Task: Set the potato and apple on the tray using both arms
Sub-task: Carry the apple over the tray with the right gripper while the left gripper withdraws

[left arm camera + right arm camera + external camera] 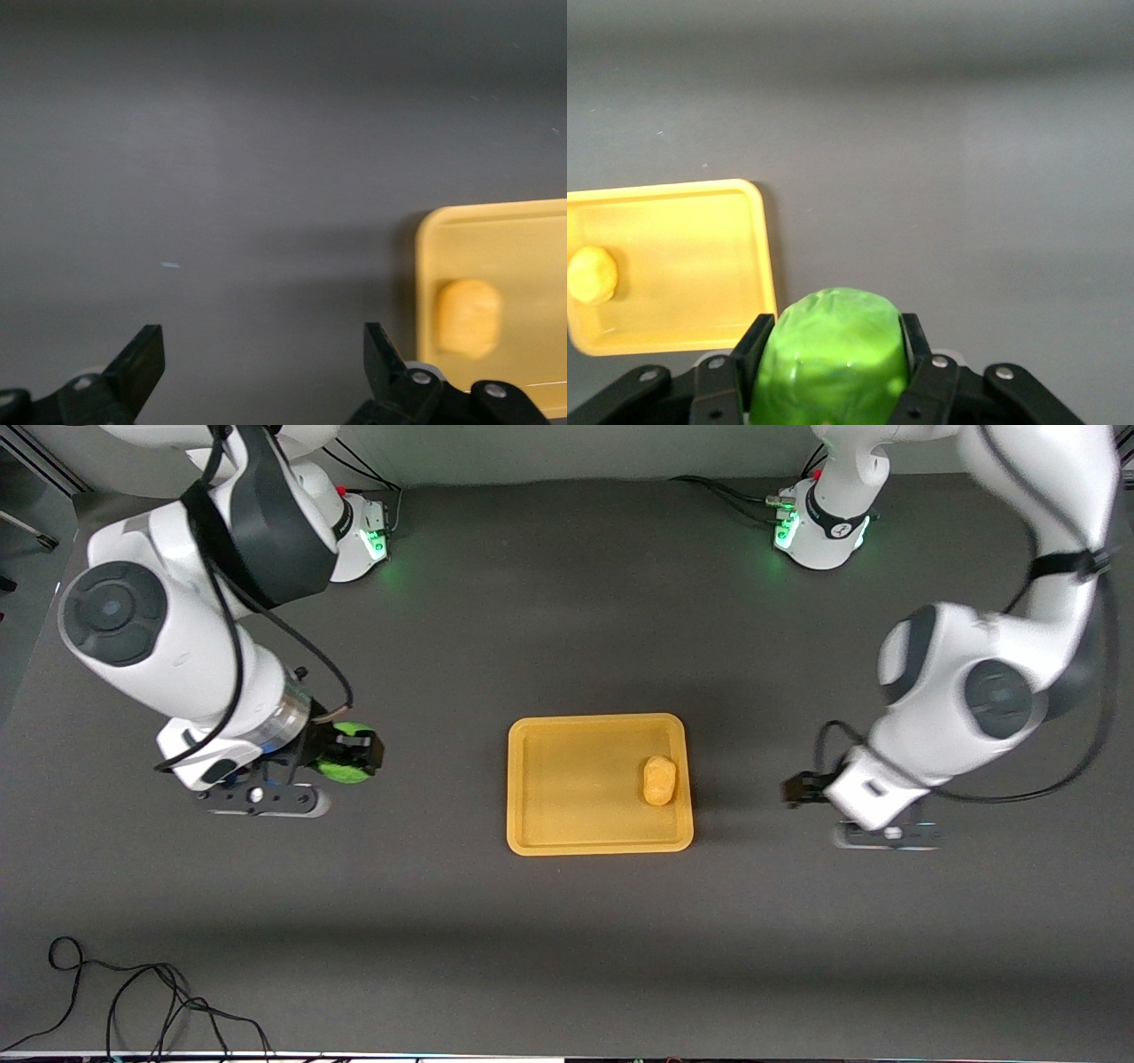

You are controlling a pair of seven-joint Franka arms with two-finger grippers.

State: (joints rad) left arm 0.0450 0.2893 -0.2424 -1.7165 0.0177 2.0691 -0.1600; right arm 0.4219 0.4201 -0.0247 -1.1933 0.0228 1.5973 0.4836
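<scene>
Mid-left of frame: my right tool (347,753) clamps the glossy bright-green round apple (345,755) by its sides, over bare counter (567,939); looks light, hard, slippery | centre: bumpy yellow-orange oblong potato (659,780) lies in the flat yellow plastic tray (532,779) | right: my left tool (264,359) gapes wide, empty.

Apple (829,354) – lower part cut off by right wrist view's edge, flanks covered by right gripper (829,376). Tray (496,257) runs off left wrist view at 3 o'clock; potato (467,317) blurred there.
</scene>
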